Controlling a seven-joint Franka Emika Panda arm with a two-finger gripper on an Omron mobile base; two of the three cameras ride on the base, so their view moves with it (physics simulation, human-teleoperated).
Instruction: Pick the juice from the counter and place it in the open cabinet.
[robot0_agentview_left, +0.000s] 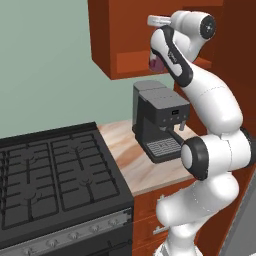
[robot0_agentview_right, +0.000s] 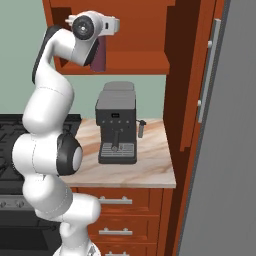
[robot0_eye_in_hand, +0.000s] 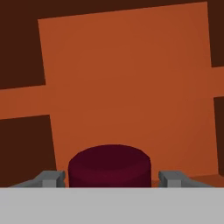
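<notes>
My gripper (robot0_eye_in_hand: 112, 179) is raised into the open cabinet (robot0_agentview_left: 125, 30), a reddish-brown doorless wall box. It is open around the juice (robot0_agentview_left: 155, 63), which is upright below the hand at the front of the cabinet floor. In the right base view the dark purple bottle, the juice (robot0_agentview_right: 100, 57), shows under the wrist. Looking down the hand, I see its dark red cap (robot0_eye_in_hand: 109, 166) between my two grey fingertips (robot0_eye_in_hand: 51, 178), with the cabinet's orange wood behind. Whether the bottle's base touches the cabinet floor is hidden.
A black coffee machine (robot0_agentview_left: 160, 122) stands on the marble counter (robot0_agentview_left: 132, 160) right below the cabinet. A black stove (robot0_agentview_left: 55, 175) lies to the left. A tall wooden panel (robot0_agentview_right: 187, 75) and a grey door (robot0_agentview_right: 225, 150) close off the right.
</notes>
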